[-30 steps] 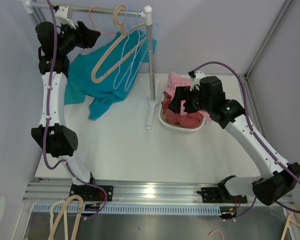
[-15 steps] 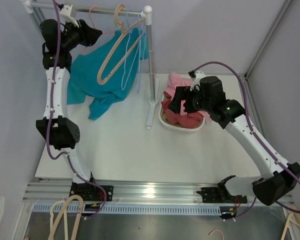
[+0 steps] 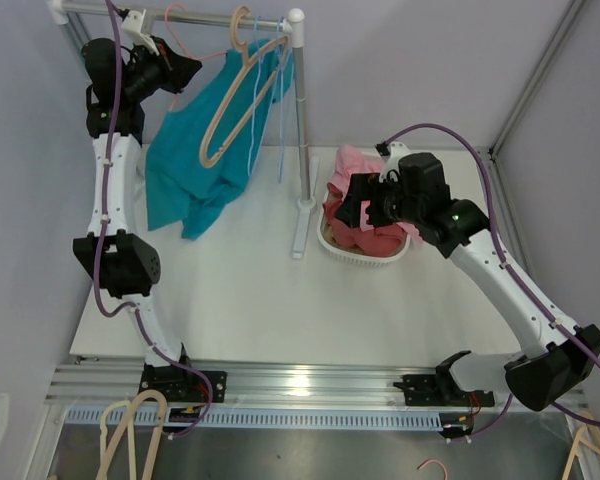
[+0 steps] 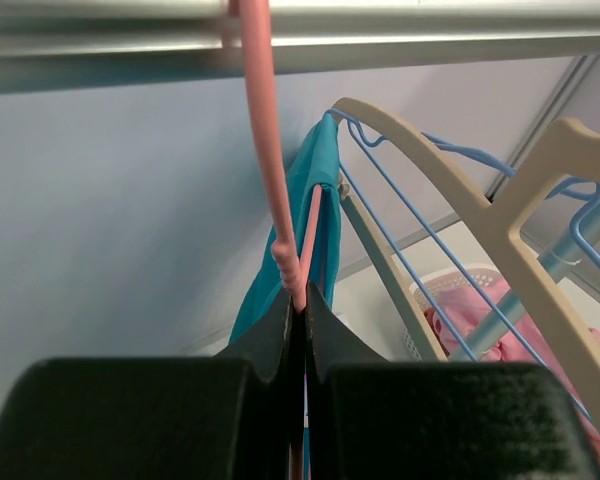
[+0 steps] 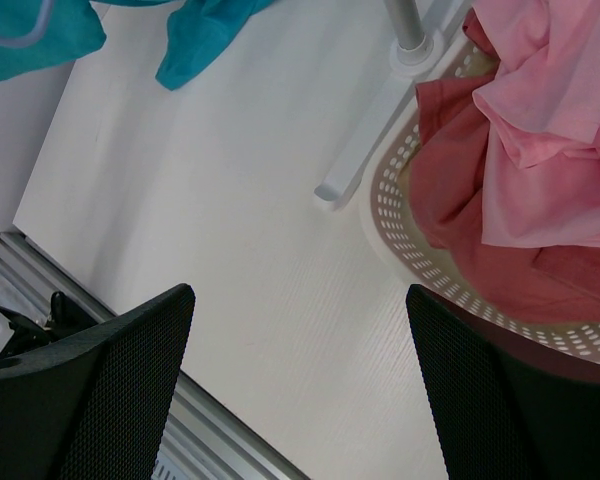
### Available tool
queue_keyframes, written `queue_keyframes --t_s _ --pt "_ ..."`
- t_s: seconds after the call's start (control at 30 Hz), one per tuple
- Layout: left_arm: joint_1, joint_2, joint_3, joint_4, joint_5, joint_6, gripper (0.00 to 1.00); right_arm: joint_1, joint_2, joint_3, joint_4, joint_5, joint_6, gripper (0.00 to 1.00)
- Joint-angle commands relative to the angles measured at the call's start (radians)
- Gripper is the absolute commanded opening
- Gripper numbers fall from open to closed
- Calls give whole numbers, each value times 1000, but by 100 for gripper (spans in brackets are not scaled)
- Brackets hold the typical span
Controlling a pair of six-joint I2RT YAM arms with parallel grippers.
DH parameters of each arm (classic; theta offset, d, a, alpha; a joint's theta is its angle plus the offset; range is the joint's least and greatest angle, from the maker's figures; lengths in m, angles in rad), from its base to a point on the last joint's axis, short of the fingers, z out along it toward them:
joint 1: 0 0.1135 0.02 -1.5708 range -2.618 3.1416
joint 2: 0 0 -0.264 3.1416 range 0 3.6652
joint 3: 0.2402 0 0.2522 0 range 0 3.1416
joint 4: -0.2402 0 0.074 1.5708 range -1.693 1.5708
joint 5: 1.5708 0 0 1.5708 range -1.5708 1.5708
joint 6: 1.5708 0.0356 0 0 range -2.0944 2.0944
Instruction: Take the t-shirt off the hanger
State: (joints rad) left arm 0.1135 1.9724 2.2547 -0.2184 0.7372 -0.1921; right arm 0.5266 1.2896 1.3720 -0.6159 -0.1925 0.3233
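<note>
The teal t-shirt (image 3: 190, 165) hangs from a pink wire hanger (image 3: 216, 56) hooked on the rail (image 3: 205, 18) at the back left, its lower end trailing toward the table. My left gripper (image 3: 193, 68) is up by the rail, shut on the hanger. In the left wrist view the fingers (image 4: 298, 305) pinch the pink hanger (image 4: 264, 150) at its twisted neck, with the t-shirt (image 4: 318, 195) just behind. My right gripper (image 3: 355, 208) hovers beside the basket, open and empty (image 5: 300, 300).
A beige hanger (image 3: 228, 112) and a thin blue hanger (image 3: 254, 120) hang on the same rail in front of the shirt. The rack's post and foot (image 3: 300, 215) stand mid-table. A white basket (image 3: 368, 259) holds pink and red clothes (image 5: 540, 130).
My left gripper has closed onto the pink hanger's neck. The arm shifted only slightly by the rail, and the t-shirt and spare hangers swung to hang more upright. The right arm stayed still.
</note>
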Motion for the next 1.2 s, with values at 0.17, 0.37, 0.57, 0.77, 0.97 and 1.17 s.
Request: queue_keyframes --t_s 0.17,0.37,0.57,0.77,0.97,1.17 --pt "-43 -96 40 28 -99 -3 1 13 -18 -1 19 -5 17 92" --pt "-89 -201 -21 -7 -347 42 1 24 -24 -8 24 -7 20 92" --pt "-103 -294 -129 48 -412 71 1 38 -32 -19 28 -7 19 92" --pt "-169 -382 -237 70 -551 118 1 44 -53 -33 22 -1 19 92" --pt "-232 -392 -244 -12 -792 141 1 53 -78 -42 31 -2 33 92" --pt "-288 -483 -377 -38 -1043 126 1 73 -79 -30 41 -5 26 92"
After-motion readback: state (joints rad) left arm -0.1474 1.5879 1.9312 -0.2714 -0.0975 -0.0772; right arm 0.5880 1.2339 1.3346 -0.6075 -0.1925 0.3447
